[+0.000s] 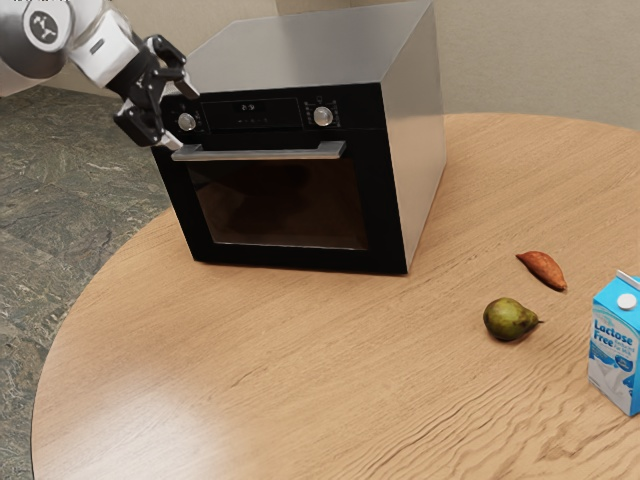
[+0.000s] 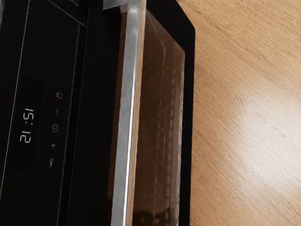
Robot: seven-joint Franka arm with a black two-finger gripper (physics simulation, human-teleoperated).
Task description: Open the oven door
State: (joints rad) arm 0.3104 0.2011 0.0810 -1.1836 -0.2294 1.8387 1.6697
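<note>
Two jaws are standing spread, pinching nothing; near them the handle (image 1: 262, 153) is running toward the exterior view's right, and below it the oven door (image 1: 280, 203) is sitting shut. Gripping and pulling are seemingly both remaining.

Oven door (image 1: 280, 205) shut, gripper (image 1: 181, 116) near its handle (image 1: 260, 152)

The fingers stand apart, by the handle's end at the exterior view's left. On the table (image 1: 250, 350), a pear (image 1: 509, 319) and a sweet potato (image 1: 543, 269) lie near a milk carton (image 1: 613, 350).
</note>
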